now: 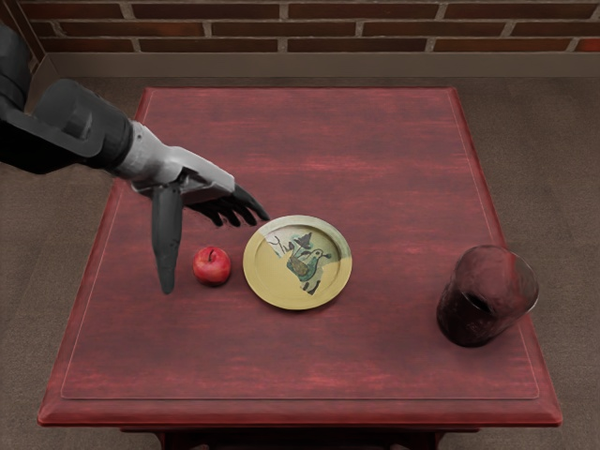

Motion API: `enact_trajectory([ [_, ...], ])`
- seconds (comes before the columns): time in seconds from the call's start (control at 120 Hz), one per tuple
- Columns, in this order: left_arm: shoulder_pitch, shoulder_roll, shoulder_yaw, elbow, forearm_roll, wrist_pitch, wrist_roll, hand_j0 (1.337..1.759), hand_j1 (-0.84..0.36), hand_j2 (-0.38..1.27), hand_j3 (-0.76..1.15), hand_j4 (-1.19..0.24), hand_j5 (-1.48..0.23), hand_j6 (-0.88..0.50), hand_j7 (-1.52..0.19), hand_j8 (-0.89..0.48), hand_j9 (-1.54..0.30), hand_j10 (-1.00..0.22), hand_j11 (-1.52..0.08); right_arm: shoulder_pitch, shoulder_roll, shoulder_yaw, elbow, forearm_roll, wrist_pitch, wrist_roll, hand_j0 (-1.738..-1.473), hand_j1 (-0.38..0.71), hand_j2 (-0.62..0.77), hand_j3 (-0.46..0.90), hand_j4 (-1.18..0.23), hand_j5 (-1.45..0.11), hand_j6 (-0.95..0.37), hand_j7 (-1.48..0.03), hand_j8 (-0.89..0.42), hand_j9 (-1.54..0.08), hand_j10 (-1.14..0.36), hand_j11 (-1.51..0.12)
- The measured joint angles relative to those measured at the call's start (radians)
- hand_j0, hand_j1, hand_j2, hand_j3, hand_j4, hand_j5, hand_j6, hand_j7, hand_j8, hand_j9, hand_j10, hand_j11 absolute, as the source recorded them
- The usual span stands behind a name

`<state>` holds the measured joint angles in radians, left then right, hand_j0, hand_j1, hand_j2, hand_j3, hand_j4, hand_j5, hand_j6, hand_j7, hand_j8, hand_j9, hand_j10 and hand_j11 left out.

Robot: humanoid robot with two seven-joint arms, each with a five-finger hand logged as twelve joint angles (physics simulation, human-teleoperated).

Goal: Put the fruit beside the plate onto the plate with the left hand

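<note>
A red apple (212, 265) sits on the dark red table, just left of a yellow plate (272, 274) with a painted bird in its middle. My left hand (202, 220) hovers above and behind the apple. Its fingers (234, 208) are spread toward the plate's back rim, and the thumb (167, 239) hangs down to the apple's left. The hand holds nothing and does not touch the apple. The plate carries nothing.
A see-through drinking glass stands upright near the table's right front. The table (309, 141) stands before a brick wall, with brown floor around it.
</note>
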<state>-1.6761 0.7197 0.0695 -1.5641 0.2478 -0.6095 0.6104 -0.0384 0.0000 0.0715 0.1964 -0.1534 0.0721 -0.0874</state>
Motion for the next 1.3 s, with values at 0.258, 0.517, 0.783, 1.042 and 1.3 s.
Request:
enact_trajectory([
  [0.258, -0.096, 0.028, 0.075, 0.001, -0.005, 0.012, 0.000, 1.658, 0.28, 0.01, 0.00, -0.06, -0.08, -0.06, -0.08, -0.06, -0.08, -0.06, -0.08, 0.000, 0.000, -0.001, 0.000, 0.000, 0.000, 0.000, -1.658, -0.33, 0.00, 0.00, -0.02, -0.03, -0.02, -0.03, -0.02, -0.03, -0.02, -0.03],
  [0.517, -0.140, -0.042, 0.126, 0.004, -0.029, 0.000, 0.000, 1.658, 0.32, 0.01, 0.00, -0.03, -0.04, -0.03, -0.04, -0.03, -0.04, -0.03, -0.04, 0.000, 0.000, -0.001, 0.000, 0.000, 0.000, 0.000, -1.658, -0.33, 0.00, 0.00, -0.02, -0.03, -0.02, -0.03, -0.02, -0.03, -0.02, -0.03],
  [0.783, -0.176, -0.131, 0.223, 0.029, -0.159, 0.249, 0.000, 1.658, 0.33, 0.00, 0.00, -0.02, -0.02, -0.02, -0.02, -0.02, -0.02, -0.02, -0.02, 0.000, 0.000, -0.001, 0.000, 0.000, 0.000, 0.000, -1.658, -0.33, 0.00, 0.00, -0.02, -0.03, -0.02, -0.03, -0.02, -0.03, -0.02, -0.03],
  [1.042, -0.281, -0.245, 0.406, 0.025, -0.219, 0.618, 0.000, 1.658, 0.32, 0.00, 0.00, -0.02, -0.03, -0.02, -0.03, -0.02, -0.03, -0.02, -0.03, 0.000, 0.000, -0.001, 0.000, 0.000, 0.000, 0.000, -1.658, -0.33, 0.00, 0.00, -0.02, -0.03, -0.02, -0.03, -0.02, -0.03, -0.02, -0.03],
  [1.3, -0.344, -0.324, 0.601, -0.089, -0.246, 0.661, 0.000, 1.658, 0.32, 0.01, 0.00, -0.03, -0.03, -0.03, -0.03, -0.03, -0.03, -0.03, -0.03, 0.000, 0.000, -0.001, 0.000, 0.000, 0.000, 0.000, -1.658, -0.33, 0.00, 0.00, -0.02, -0.03, -0.02, -0.03, -0.02, -0.03, -0.02, -0.03],
])
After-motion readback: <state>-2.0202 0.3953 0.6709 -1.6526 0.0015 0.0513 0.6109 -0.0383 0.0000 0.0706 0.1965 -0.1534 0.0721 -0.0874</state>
